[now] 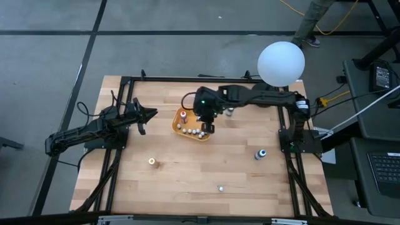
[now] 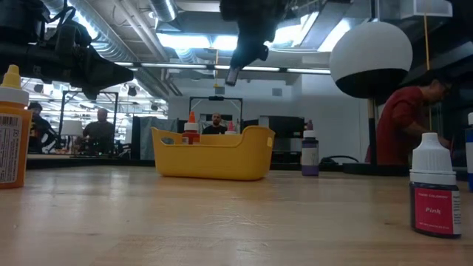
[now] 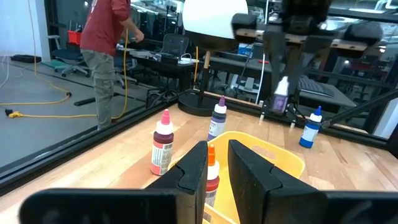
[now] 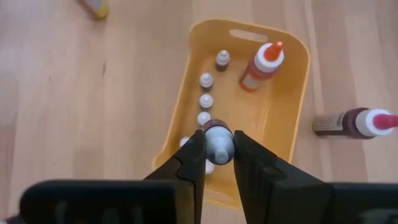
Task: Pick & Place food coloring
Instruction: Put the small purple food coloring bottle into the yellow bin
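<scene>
The orange tray [image 1: 187, 127] stands mid-table with several tiny food coloring bottles [image 4: 205, 99] upright along one wall and a bigger orange-tipped bottle [image 4: 261, 65] inside. My right gripper [image 4: 217, 149] hangs above the tray, shut on one small bottle with a white cap [image 4: 218, 140]. My left gripper [image 3: 217, 165] waits at the table's left side, level, pointing at the tray, its fingers a narrow gap apart with nothing between them. My right gripper pinches the small white-capped bottle's upper part [image 4: 217, 134] between its two fingers, one on each side. The fingers come from above, slanting down. The bottle [image 3: 282, 94] stays upright, cap up, lifted clear above the tray.
Loose bottles stand on the table: a maroon one [image 3: 163, 144], a purple one [image 3: 217, 118], a blue one [image 1: 259, 154], an orange one [image 1: 152, 162] and a small one [image 1: 220, 187] near the front. A white globe lamp [image 1: 281, 62] stands at the back right. A person [image 3: 106, 37] stands beyond the table.
</scene>
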You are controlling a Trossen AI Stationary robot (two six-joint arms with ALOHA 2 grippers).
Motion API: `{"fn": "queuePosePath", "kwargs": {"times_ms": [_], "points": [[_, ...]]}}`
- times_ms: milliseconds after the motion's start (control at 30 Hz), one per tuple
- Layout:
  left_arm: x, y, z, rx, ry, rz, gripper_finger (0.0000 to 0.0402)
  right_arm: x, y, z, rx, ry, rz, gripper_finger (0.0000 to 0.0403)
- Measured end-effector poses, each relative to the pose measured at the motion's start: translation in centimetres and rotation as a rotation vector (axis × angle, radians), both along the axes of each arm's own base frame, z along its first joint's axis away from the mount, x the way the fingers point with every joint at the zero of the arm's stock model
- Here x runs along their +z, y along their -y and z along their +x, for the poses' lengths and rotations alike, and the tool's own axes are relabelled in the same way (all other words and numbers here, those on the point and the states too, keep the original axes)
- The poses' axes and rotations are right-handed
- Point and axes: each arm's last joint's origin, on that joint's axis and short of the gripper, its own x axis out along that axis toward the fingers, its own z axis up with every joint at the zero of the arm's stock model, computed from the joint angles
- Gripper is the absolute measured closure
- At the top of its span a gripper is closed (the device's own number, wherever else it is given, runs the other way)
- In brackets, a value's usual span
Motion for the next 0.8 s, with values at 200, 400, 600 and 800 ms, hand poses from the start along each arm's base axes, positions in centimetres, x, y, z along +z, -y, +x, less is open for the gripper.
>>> {"fn": "queuePosePath", "kwargs": {"times_ms": [200,400,600,800], "points": [[0.0,0.0,0.0,0.0,0.0,0.0,0.0343,-0.6,0.6,1.9,-0.002,0.014,-0.004,0.0334],[0.0,0.0,0.0,0.0,0.0,0.0,0.0343,0.8,1.1,2.3,0.071,0.056,-0.056,0.0326],[0.0,0.0,0.0,0.0,0.0,0.0,0.0341,1.5,1.4,2.3,0.088,0.073,-0.075,0.033],[0.0,0.0,0.0,0.0,0.0,0.0,0.0342,1.4,1.4,2.1,0.126,0.054,-0.096,0.0327]]}}
